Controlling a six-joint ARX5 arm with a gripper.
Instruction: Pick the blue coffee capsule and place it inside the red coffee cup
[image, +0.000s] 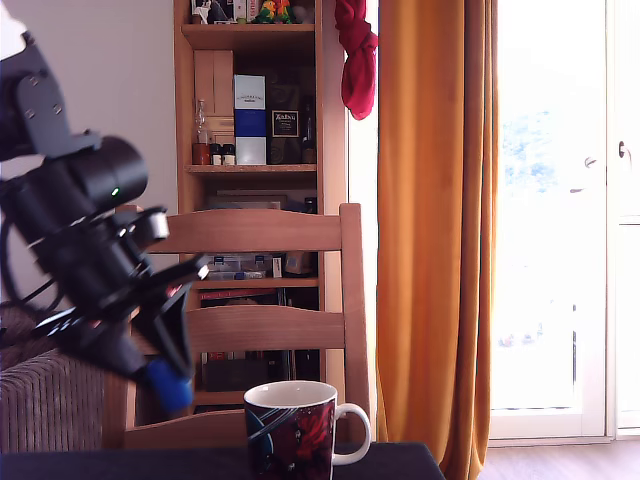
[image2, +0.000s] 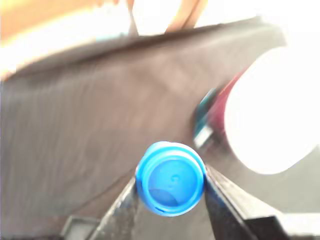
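In the exterior view, the black arm (image: 80, 250) reaches in from the exterior view's left. Its gripper (image: 166, 376) points down and toward the right. The jaws are clamped on the blue coffee capsule (image: 170, 389), which hangs in the air above the dark table (image: 400, 462). It is about level with the rim of the red coffee cup (image: 290, 432) and clear of it on the exterior view's left.

The cup stands upright on the table, not far from the table's right-hand end, with its white handle toward that end. The air between capsule and cup is open. A wooden chair (image: 270, 232) stands close behind the table, with a bookshelf (image: 255, 120) and an orange curtain (image: 435, 230) further back. From here only the upper part of the cup's inside shows.

In the wrist view, the capsule (image2: 171, 178) shows its round blue face, gripped on both sides by the dark fingers (image2: 227, 200). Below it lies bare dark tabletop (image2: 100, 125), whose far edge crosses the picture. The cup's mouth (image2: 270, 115) shows here too, washed out to white, so I cannot tell what it holds.
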